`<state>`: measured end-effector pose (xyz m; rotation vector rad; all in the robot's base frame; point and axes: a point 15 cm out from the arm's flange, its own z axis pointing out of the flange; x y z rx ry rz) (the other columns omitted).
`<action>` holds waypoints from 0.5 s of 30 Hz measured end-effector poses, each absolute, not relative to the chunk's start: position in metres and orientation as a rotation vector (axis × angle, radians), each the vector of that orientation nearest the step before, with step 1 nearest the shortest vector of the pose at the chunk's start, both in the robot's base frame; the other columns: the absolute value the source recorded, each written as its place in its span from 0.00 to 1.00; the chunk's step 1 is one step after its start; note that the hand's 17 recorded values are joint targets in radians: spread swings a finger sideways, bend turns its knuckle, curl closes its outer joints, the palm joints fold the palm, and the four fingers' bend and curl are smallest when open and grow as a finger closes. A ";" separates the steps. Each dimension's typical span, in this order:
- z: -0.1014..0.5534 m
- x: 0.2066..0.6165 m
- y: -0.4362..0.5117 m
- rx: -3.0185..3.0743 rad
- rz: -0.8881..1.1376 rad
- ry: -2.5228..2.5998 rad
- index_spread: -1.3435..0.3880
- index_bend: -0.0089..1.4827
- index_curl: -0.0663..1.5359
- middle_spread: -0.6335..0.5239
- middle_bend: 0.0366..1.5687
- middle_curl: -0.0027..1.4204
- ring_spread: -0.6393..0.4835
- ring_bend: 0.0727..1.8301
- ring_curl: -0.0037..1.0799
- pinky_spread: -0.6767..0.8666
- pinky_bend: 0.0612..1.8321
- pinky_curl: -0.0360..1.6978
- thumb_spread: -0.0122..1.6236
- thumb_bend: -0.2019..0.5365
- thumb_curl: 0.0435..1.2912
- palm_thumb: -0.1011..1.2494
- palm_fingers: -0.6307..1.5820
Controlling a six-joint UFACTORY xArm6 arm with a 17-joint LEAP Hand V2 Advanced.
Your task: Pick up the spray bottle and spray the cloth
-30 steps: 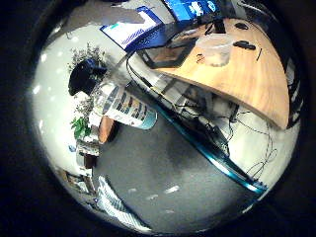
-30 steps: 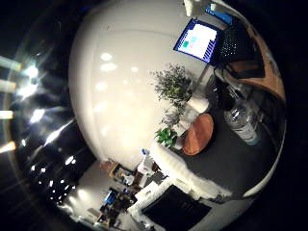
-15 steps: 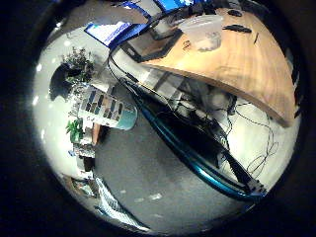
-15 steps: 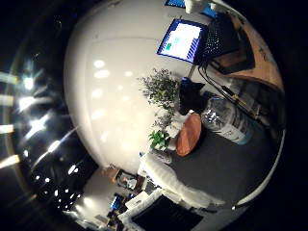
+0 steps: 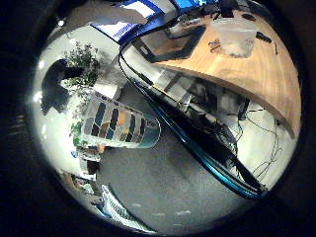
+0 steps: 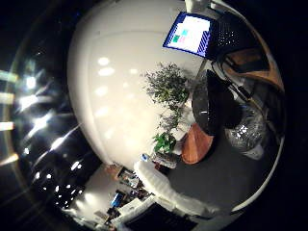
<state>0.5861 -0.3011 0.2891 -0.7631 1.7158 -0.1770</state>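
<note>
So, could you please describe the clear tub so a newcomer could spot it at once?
Find the curved wooden desk. The tub stands on its top. It is the only pale, see-through container there; whatever else lies on that top is dark and low.

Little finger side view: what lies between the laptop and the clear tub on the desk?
A large, flat, dark-framed item, with some bare desk wood, between laptop and tub; only this view shows it.
</note>
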 end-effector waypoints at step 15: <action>0.272 0.602 -0.291 -0.778 -0.139 1.714 0.71 0.12 0.24 0.70 0.11 0.24 0.79 0.24 0.22 0.73 0.49 0.08 0.57 0.23 0.24 0.34 0.30</action>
